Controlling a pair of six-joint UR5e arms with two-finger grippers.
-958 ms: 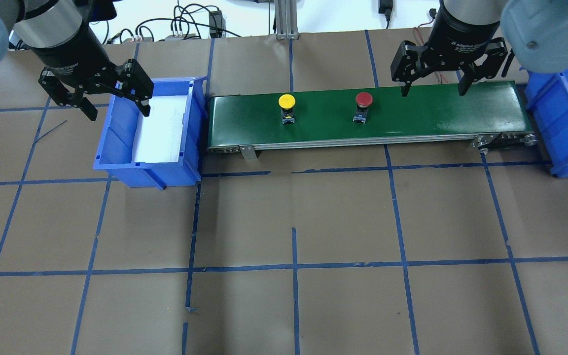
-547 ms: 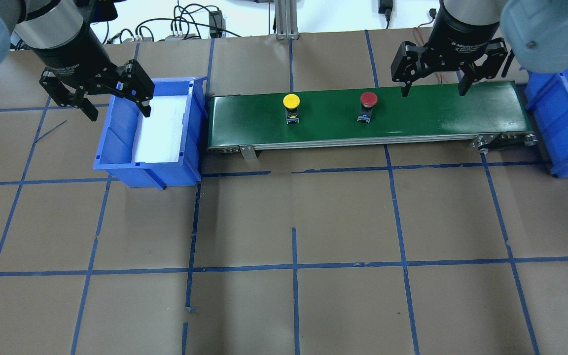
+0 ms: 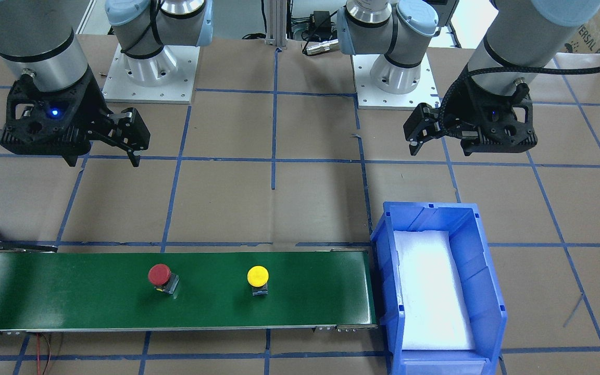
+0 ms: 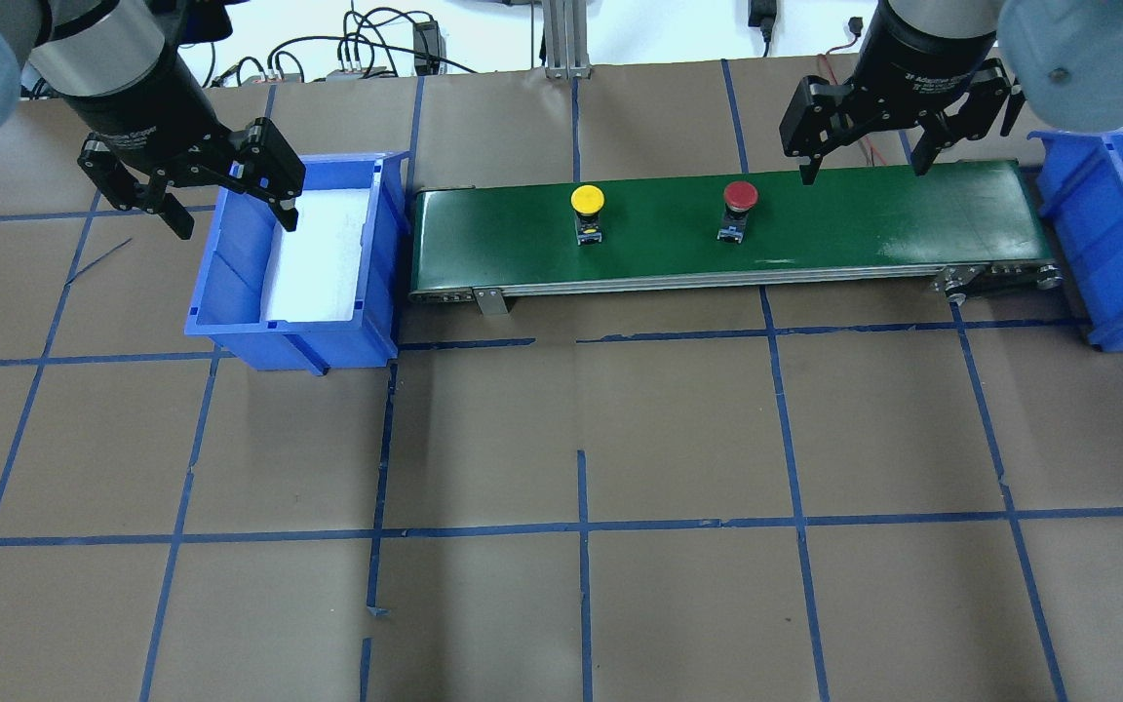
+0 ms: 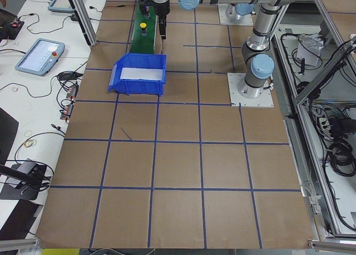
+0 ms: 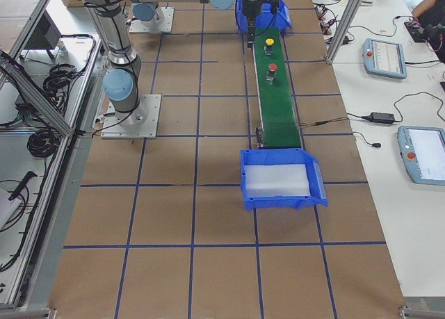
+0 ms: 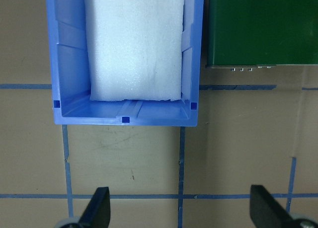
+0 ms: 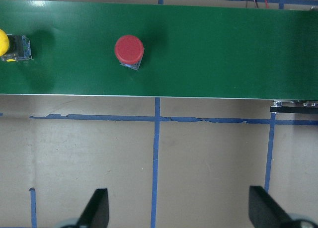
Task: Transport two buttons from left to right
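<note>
Both buttons have slid a little further along the belt [image 4: 864, 219] toward the robot's right since a second ago. The right gripper [image 4: 864, 174] now sits slightly higher in the overhead view, while the left gripper [image 4: 235, 226] has not shifted.

The yellow button [image 4: 588, 200] and the red button [image 4: 740, 196] each have a smooth round cap on a small boxy black-grey body. They stand upright and well apart on the belt's middle stretch, the red one nearer the right gripper. The belt is a long, flat green strip with a dull sheen, edged by a thin metal frame.

A blue plastic bin sits at each end. The left bin [image 4: 230, 263] is lined with a sheet of white, fine-grained foam [image 4: 318, 258], and the right bin [image 4: 1073, 214] is partly out of view. Brown paper covers the table [image 4: 678, 429], crossed by lines of blue tape [image 4: 583, 526].

The right gripper hangs above the belt's right half, fingers pointing down and spread wide with nothing between them. The left gripper hangs by the left bin, also pointing down, wide open and empty.
</note>
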